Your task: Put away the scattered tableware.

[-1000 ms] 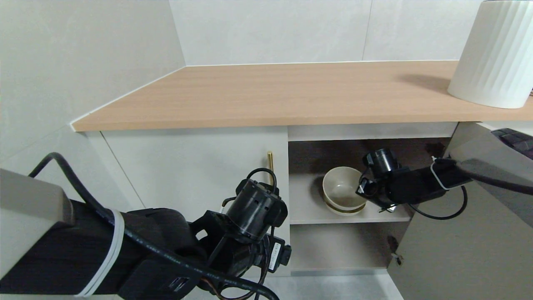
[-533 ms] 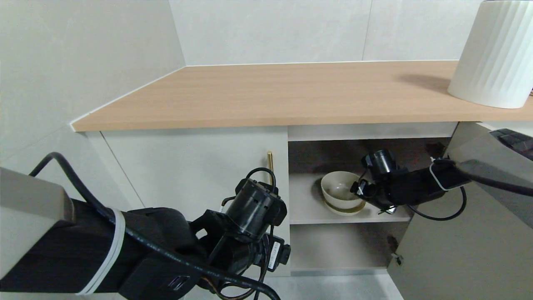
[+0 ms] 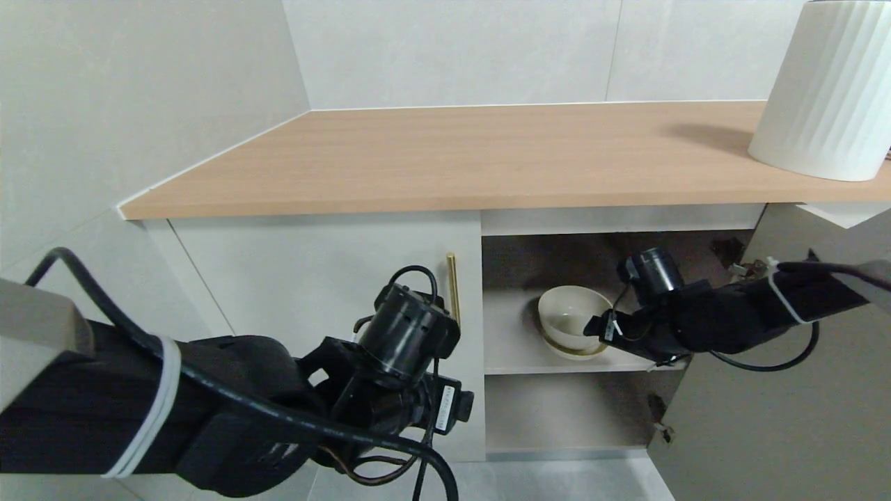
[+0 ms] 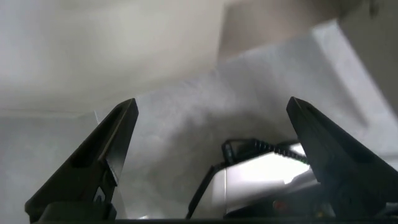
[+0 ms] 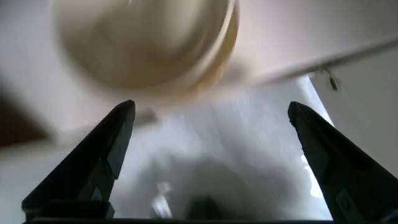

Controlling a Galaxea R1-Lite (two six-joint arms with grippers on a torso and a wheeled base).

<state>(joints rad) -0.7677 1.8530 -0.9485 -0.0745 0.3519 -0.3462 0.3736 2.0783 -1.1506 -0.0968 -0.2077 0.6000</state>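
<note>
One bowl (image 3: 567, 320) sits stacked on another dish on the shelf (image 3: 511, 351) because the right gripper (image 3: 600, 327), now spread wide and empty, has released it: item stored.

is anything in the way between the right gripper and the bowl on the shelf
Nothing visible does. The open right gripper is just right of the bowl over the shelf, with bare shelf between them in the wrist view. The cabinet door is swung clear.
</note>
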